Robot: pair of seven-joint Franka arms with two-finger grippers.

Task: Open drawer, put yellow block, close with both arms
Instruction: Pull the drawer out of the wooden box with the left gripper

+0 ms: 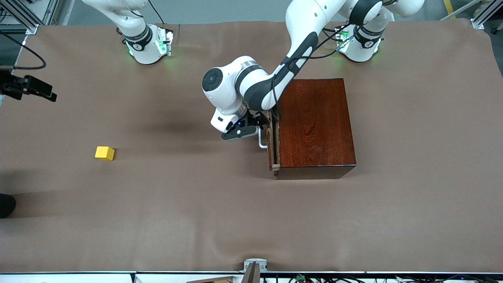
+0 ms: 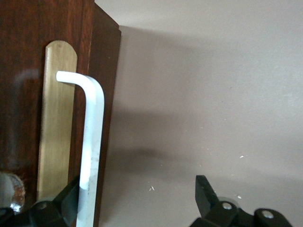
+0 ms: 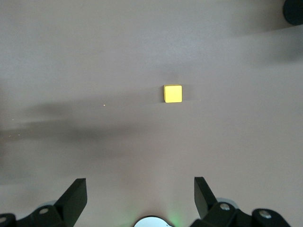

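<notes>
The drawer point(image 1: 270, 151) of the dark wooden box point(image 1: 316, 122) stands out a crack, with a thin pale strip showing. My left gripper point(image 1: 256, 126) is open at the drawer's front. Its white handle point(image 2: 93, 132) runs between the jaws, close against one finger point(image 2: 70, 194); the other finger point(image 2: 204, 191) is well apart. The yellow block point(image 1: 104, 153) lies on the table toward the right arm's end, nearer the front camera than that arm's base. My right gripper point(image 3: 140, 184) hangs open and empty high over the table, with the yellow block point(image 3: 173, 93) far below it.
A brown cloth point(image 1: 196, 204) covers the table. A black mounted device point(image 1: 28, 87) juts in at the right arm's end. A dark round object point(image 1: 5, 204) sits at that same edge, nearer the front camera. A brass plate point(image 2: 57, 137) backs the handle.
</notes>
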